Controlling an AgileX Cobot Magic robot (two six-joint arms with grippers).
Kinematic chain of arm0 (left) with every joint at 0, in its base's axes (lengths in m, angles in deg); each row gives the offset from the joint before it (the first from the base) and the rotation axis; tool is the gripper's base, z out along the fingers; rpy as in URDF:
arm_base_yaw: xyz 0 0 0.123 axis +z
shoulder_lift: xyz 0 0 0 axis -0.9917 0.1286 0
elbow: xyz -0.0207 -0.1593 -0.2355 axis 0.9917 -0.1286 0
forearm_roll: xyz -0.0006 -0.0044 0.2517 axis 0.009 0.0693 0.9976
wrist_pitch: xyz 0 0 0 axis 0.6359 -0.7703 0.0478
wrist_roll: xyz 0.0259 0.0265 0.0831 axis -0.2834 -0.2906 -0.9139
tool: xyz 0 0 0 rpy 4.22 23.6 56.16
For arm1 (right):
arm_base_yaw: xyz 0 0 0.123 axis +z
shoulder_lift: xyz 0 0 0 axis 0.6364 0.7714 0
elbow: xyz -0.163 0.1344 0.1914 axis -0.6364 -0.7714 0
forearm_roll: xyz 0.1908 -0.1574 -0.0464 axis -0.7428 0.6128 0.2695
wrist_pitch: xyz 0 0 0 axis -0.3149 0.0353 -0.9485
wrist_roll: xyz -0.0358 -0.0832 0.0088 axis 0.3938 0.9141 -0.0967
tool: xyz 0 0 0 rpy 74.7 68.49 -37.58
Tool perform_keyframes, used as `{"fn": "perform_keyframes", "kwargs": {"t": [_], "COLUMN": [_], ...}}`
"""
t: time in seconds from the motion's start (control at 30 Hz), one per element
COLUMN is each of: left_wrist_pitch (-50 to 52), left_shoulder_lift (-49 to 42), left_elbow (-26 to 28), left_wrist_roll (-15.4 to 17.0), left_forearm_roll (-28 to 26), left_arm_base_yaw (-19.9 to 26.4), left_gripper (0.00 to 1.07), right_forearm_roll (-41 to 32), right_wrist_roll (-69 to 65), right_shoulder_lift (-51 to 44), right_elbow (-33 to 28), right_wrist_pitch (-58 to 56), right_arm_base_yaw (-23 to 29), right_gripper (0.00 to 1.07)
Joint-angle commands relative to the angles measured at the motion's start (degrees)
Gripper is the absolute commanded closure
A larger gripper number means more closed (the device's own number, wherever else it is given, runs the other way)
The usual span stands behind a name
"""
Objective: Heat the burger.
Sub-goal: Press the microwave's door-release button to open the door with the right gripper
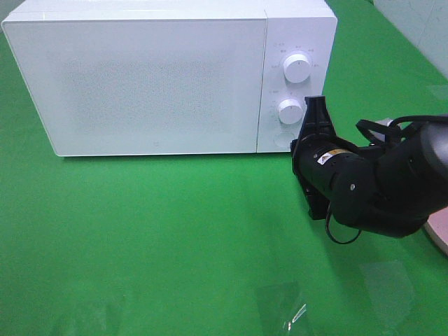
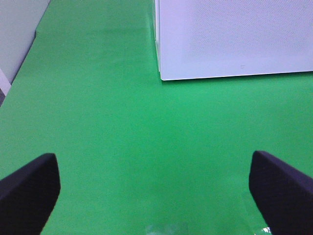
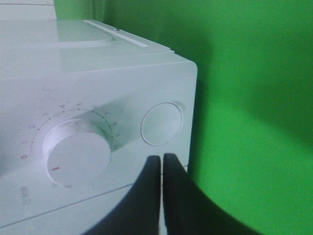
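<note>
The burger is not in view. The white microwave [image 1: 154,77] stands at the back of the green cloth with its door shut. My right gripper [image 1: 316,103] is shut and empty, its tips close to the control panel, beside the lower dial [image 1: 290,110] and in front of the round door button [image 1: 283,138]. In the right wrist view the shut fingertips [image 3: 161,159] sit just short of the round button [image 3: 162,123], next to the dial [image 3: 76,152]. My left gripper [image 2: 156,196] is open and empty over bare cloth, in front of the microwave's left corner [image 2: 161,73].
A second dial [image 1: 297,68] sits higher on the panel. A pale pink plate edge [image 1: 439,234] shows at the right edge, mostly behind the right arm. A clear shiny patch [image 1: 294,311] lies on the cloth near the front.
</note>
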Motion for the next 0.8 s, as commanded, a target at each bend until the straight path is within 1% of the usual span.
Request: {"fn": "perform_keyframes", "kwargs": {"t": [0.03,0.2,0.4,0.6,0.67,0.8], "left_wrist_pitch": [0.1,0.1,0.1,0.1,0.1,0.1], "left_shoulder_lift": [0.0,0.0,0.0,0.0,0.0,0.0], "left_elbow": [-0.2,-0.2,-0.2,-0.2,-0.2,-0.2], "left_wrist_roll": [-0.1,-0.1,-0.1,-0.1,-0.1,-0.1], "left_forearm_roll": [-0.3,-0.3,-0.3,-0.3,-0.3,-0.3], "left_arm_base_yaw": [0.2,0.2,0.2,0.2,0.2,0.2], "left_gripper": [0.09,0.09,0.09,0.09,0.09,0.09], "right_forearm_roll": [1.8,2.3,2.6,2.4,2.9,2.6], "right_wrist_roll": [-0.5,-1.4,-2.2,-2.2,-2.2,-2.1], "right_shoulder_lift": [0.7,3.3,5.3,6.9,7.8,8.1], "right_elbow": [1.3,3.8,5.3,7.3,8.7,9.3], "right_wrist_pitch": [-0.4,-1.3,-1.1,-1.1,-1.2,-1.1], "right_arm_base_yaw": [-0.7,-0.9,-0.9,-1.7,-2.8,-3.0], "right_gripper": [1.07,1.07,1.07,1.07,1.07,1.07]}}
